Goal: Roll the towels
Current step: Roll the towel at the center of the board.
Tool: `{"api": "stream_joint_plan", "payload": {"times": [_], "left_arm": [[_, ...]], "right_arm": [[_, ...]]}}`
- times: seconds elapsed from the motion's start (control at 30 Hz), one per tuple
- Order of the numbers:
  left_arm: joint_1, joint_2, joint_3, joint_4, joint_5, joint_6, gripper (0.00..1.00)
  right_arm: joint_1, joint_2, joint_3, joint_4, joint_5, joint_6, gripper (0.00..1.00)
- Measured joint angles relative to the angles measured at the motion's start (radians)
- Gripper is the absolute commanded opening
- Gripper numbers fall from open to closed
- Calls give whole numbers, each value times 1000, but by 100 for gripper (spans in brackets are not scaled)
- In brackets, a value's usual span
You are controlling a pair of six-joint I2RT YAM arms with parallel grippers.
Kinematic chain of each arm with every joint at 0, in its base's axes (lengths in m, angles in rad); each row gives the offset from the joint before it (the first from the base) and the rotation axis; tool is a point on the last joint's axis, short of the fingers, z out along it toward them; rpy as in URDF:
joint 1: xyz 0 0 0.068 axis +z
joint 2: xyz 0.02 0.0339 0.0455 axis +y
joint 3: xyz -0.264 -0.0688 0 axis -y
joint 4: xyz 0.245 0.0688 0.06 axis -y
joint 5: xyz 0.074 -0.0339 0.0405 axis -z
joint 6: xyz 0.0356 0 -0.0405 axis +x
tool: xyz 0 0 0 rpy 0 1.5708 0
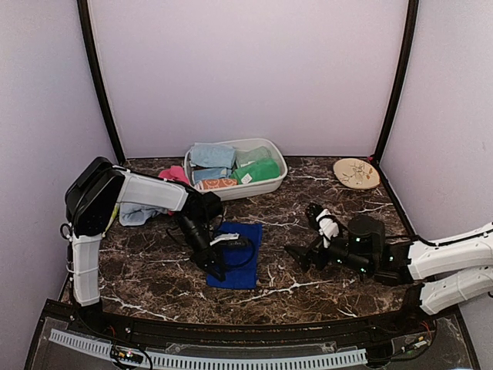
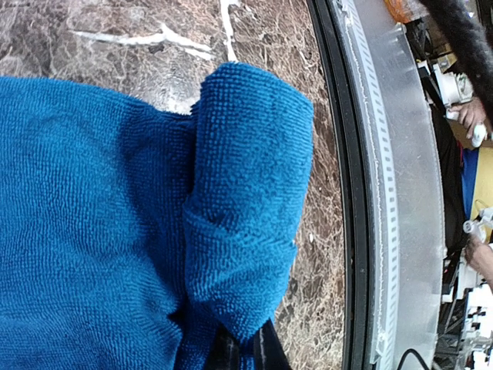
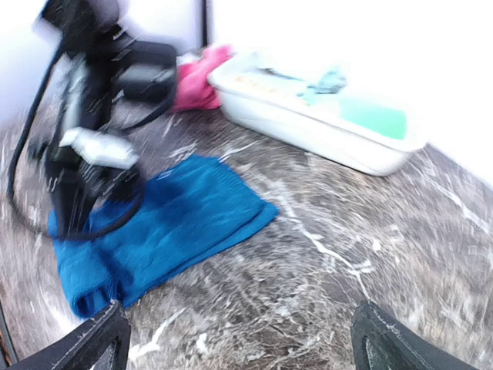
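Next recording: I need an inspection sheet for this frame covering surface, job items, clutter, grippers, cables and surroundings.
Surface: dark marble table; no spills seen.
Job's things: royal blue towel spread on the table, its near edge partly rolled; pink towel and pale blue towel lie loose left of the white tub; more towels lie inside the tub.
Clutter: tan plate at the far right.
Grippers: left gripper pinches the rolled edge; right gripper open, empty.
Cables: black cable loops over the royal blue towel.
Surroundings: pale walls; white rail along the near edge.
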Motion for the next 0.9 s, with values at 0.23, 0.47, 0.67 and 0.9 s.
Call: {"api": "stream_joint_plan", "payload": {"times": [0.23, 0.47, 0.67, 0.9], "left_arm": [[11, 23, 5, -6, 13, -39, 0], [32, 52, 26, -33, 43, -55, 0], [47, 82, 45, -64, 77, -53, 0], [55, 93, 47, -74, 96, -44, 0]], "right_arm": [[221, 179, 105, -55, 0, -326, 94], [311, 386, 227, -55, -70, -640, 73], [314, 579, 360, -43, -113, -789, 62], [295, 702, 403, -31, -155, -844, 50]]}}
